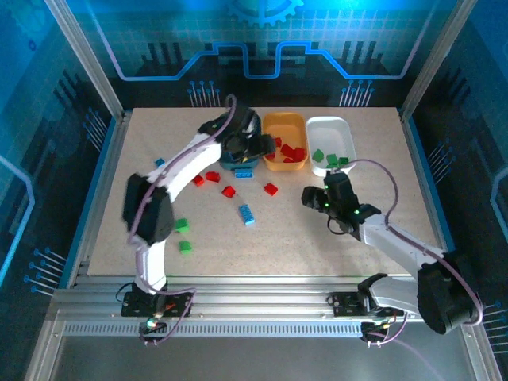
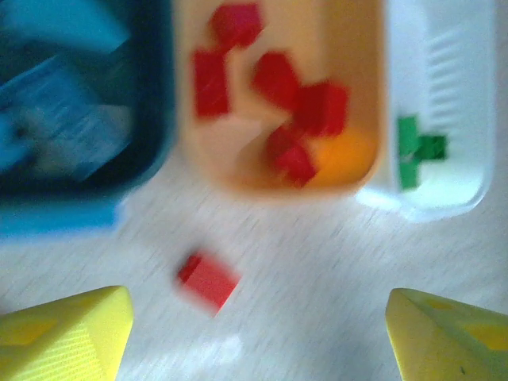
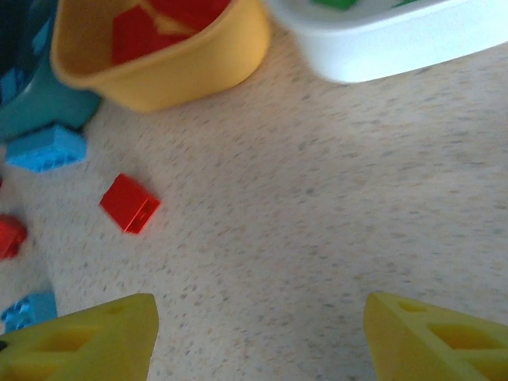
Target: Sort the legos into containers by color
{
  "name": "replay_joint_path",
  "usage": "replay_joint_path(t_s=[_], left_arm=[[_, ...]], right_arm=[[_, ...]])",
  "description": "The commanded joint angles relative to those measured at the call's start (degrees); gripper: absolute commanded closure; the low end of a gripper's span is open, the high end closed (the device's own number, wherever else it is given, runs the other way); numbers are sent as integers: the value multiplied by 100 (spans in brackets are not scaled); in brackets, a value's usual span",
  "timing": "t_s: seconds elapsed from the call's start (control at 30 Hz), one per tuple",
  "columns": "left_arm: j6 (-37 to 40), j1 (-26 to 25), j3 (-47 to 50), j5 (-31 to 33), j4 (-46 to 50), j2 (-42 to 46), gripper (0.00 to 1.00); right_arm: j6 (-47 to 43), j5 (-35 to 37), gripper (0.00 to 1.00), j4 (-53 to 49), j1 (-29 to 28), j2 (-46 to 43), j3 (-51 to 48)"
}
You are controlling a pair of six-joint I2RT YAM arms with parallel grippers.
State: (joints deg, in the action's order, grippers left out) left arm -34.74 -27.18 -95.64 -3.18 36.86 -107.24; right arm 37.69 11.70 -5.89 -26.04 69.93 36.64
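Observation:
Three containers stand in a row at the back: a dark teal tub (image 1: 238,164), a yellow-orange tub (image 1: 284,143) with several red legos (image 2: 278,79), and a white tub (image 1: 329,147) with green legos (image 2: 417,151). My left gripper (image 1: 255,149) hovers over the teal tub's right side. It is open and holds nothing (image 2: 258,341). A red brick (image 2: 208,278) lies on the table ahead of it. My right gripper (image 1: 311,197) is open and empty (image 3: 262,341) over bare table, with a red brick (image 3: 129,202) off to its left.
Loose bricks lie left of centre: red ones (image 1: 213,176) (image 1: 228,191) (image 1: 271,189), blue ones (image 1: 248,214) (image 1: 159,162) (image 1: 244,173), green ones (image 1: 182,225) (image 1: 185,247). A metal frame rims the table (image 1: 381,222).

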Motion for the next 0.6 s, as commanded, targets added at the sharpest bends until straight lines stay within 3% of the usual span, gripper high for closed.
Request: replay_joint_path(t_s=[0.0, 0.13, 0.2, 0.27, 0.4, 0.57], left_arm=[[-399, 244, 1627, 1030, -376, 1447, 10], [-797, 502, 3400, 584, -741, 2567, 8], [-879, 262, 3663, 489, -564, 2499, 12], [-1073, -294, 3815, 789, -585, 2346, 14], [-1706, -1148, 3666, 1141, -761, 1636, 17], [-2035, -1488, 2856, 1477, -358, 451, 21]], right_arm=[[-618, 45, 29, 101, -623, 617, 545], [-643, 658, 27, -196, -1051, 1145, 926], [-530, 778, 26, -228, -1025, 1181, 924], [-399, 1082, 23, -288, -979, 1155, 865], [-149, 1329, 23, -487, -727, 1022, 783], [65, 932, 22, -286, -356, 779, 474]])
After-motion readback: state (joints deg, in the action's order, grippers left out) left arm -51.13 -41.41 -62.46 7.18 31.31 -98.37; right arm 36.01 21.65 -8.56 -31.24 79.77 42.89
